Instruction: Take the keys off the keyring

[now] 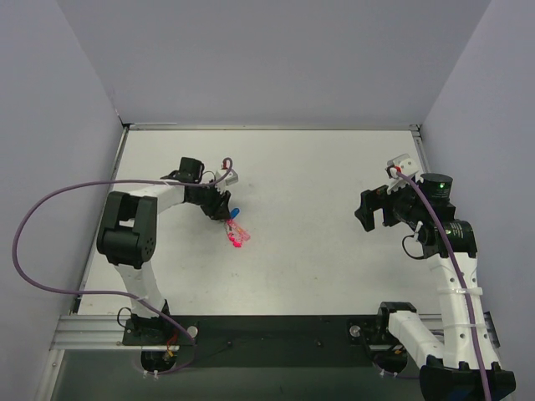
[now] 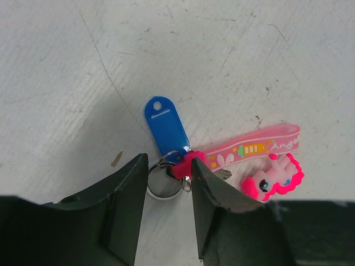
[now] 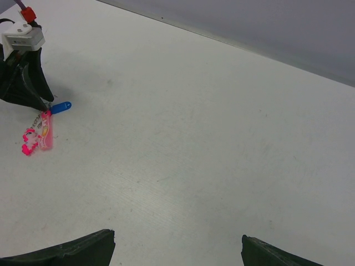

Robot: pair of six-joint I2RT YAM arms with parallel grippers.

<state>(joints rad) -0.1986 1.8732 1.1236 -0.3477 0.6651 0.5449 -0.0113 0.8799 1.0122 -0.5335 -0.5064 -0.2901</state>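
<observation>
- Step in hand, as I read it: getting a hold on the thin silver wire keyring [image 2: 165, 197], lower middle of the left wrist view. Nothing is off it yet.
- Left arm's fingers [image 2: 127, 210] are half spread and straddle the ring. No clear pinch on anything.
- Flat blue plastic key tag [image 2: 166, 128] points to the upper left from the ring. Pink rubber strap [image 2: 252, 147] and pink pony charm [image 2: 273, 180] trail right. All are joined at the ring.
- Right arm's fingers [image 3: 83, 249] are spread wide and empty, well apart from the bunch, at the right of the top view.
- Next move, my guess: left pins the ring, right comes over, takes the blue tag and works it round the coil. Tiny target, easy to slip.
- White counter [image 1: 318, 276], scuffed and scratched. Pale grey walls [image 1: 267, 58] on three sides. Purple cable [image 1: 33, 217] loops at the left.
</observation>
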